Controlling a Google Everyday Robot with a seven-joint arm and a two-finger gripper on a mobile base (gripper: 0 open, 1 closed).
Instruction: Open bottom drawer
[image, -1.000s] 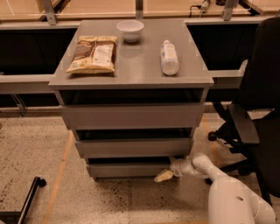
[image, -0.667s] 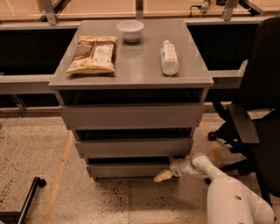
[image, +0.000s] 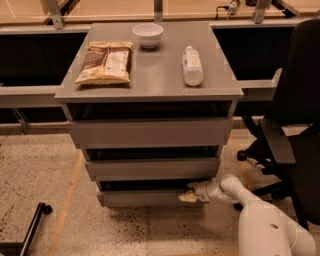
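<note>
The bottom drawer (image: 145, 198) is the lowest and narrowest of three grey fronts in the grey cabinet, just above the floor. A dark gap shows above its front panel. My white arm reaches in from the lower right. My gripper (image: 189, 194), with cream-coloured fingers, sits at the right end of the bottom drawer's top edge, at the dark gap. The middle drawer front (image: 152, 167) and the top drawer front (image: 150, 132) stand above it, each set further forward.
On the cabinet top (image: 155, 62) lie a snack bag (image: 105, 62), a white bowl (image: 148, 35) and a lying white bottle (image: 192, 65). A black office chair (image: 290, 130) stands close at the right. A black bar with a wheel (image: 32, 225) is on the speckled floor at the lower left.
</note>
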